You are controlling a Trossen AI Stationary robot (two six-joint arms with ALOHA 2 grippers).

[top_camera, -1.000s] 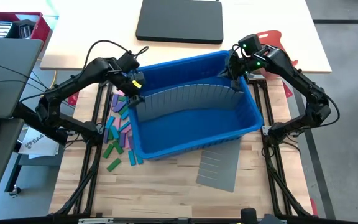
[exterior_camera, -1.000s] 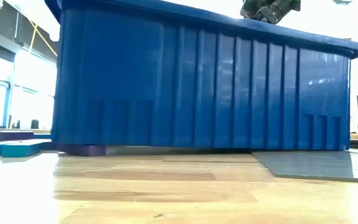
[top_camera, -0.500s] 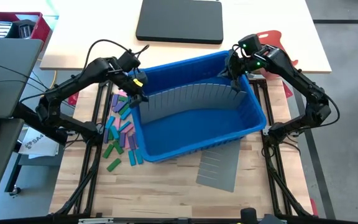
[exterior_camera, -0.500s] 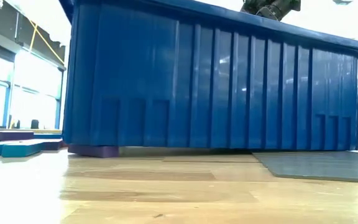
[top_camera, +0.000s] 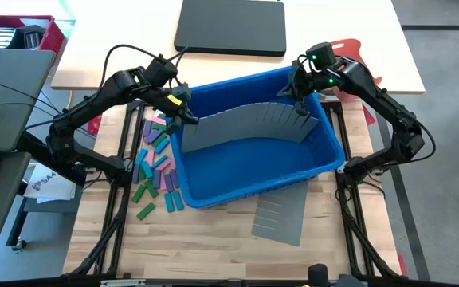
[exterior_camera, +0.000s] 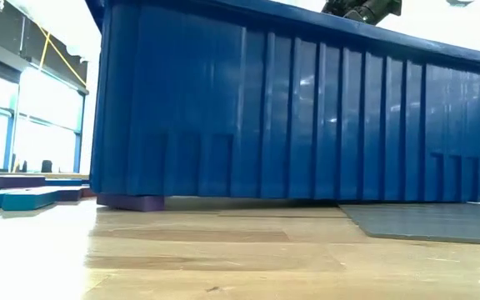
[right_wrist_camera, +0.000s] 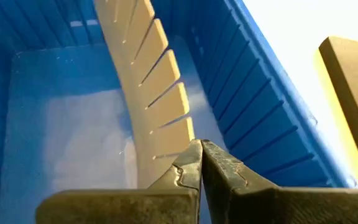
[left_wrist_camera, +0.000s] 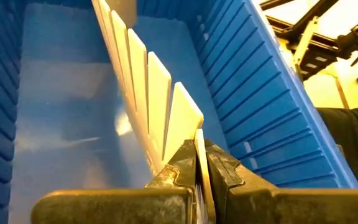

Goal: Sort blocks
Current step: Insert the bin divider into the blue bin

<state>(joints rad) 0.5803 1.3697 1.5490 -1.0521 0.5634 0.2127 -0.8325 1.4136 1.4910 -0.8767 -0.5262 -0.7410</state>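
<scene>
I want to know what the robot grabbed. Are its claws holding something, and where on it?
Yes. One claw pinches a grey slotted divider sheet standing inside the blue bin: the left claw grips its left end, the right claw is empty.

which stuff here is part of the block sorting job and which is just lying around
Job:
- blocks, heaped left of the bin
- blue bin
- grey divider sheet, pinched by left gripper

Lying about:
- second divider sheet
- black pad
- red tray
</scene>
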